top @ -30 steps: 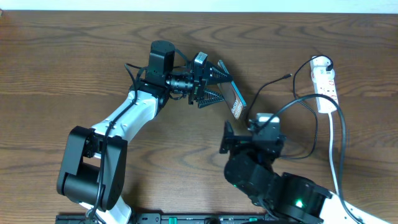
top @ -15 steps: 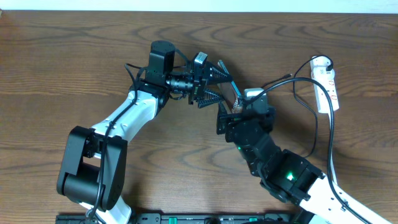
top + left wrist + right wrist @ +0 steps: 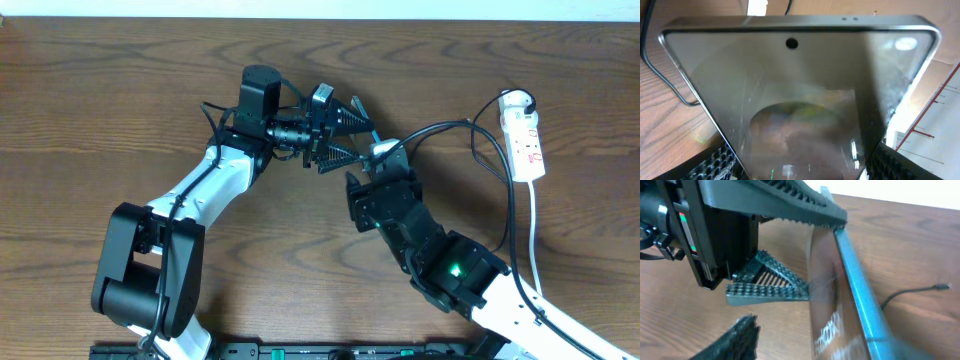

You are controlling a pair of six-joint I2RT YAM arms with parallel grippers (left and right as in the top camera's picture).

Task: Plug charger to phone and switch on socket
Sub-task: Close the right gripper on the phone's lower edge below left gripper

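My left gripper (image 3: 356, 140) is shut on the phone (image 3: 369, 132) and holds it on edge above the table. In the left wrist view the phone (image 3: 800, 90) fills the frame between both fingers. In the right wrist view I see its bluish edge (image 3: 855, 292) and white lettering. My right gripper (image 3: 386, 157) is open right next to the phone; only its left finger (image 3: 737, 340) shows. The charger cable's small tip (image 3: 939, 286) lies on the table beyond the phone, and the cable (image 3: 455, 127) runs towards the white socket (image 3: 527, 135) at the far right.
The left arm's body (image 3: 215, 180) stretches from the front left to the middle. The right arm's body (image 3: 450, 270) fills the front right. A white cord (image 3: 535, 230) runs from the socket to the front edge. Dark cable loops (image 3: 508, 190) lie beside it.
My right arm has moved a little to the left and farther back, to right beside the phone. The left gripper and the phone have not moved.
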